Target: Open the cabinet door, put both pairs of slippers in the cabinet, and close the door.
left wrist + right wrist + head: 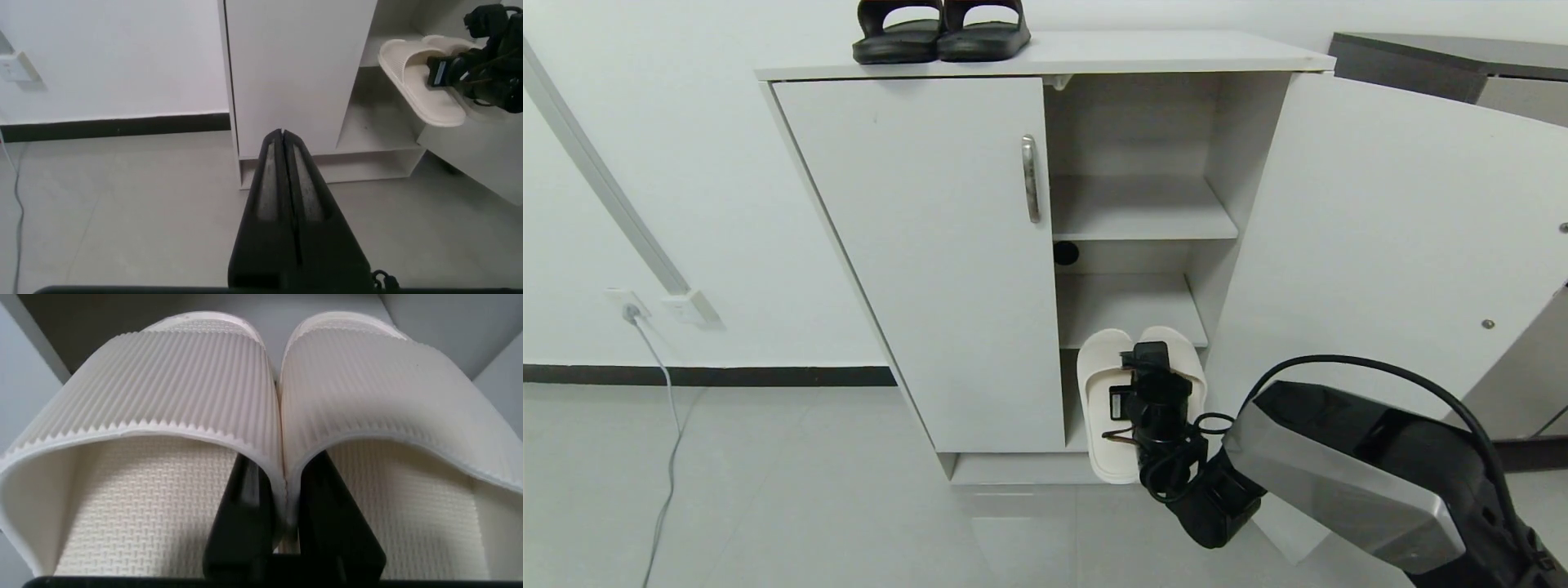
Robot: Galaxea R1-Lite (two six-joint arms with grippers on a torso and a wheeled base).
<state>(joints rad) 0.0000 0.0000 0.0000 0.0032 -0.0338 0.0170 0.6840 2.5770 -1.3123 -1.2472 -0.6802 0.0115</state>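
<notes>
Cabinet [1045, 53] with its right door [1380, 229] open beside the right gripper [1147, 363], whose fingers [245, 523] clamp the white slippers [1094, 408] by their touching inner straps at the bottom compartment mouth, black slippers [941, 37] far above on the cabinet top; left gripper [282, 188] fingers pressed together, empty.

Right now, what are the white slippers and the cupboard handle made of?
The white slippers look like soft foam or rubber: matte, with ribbed straps and a bumpy patterned footbed. The cabinet handle looks like metal: silvery, smooth, with a bright shine along it.
</notes>
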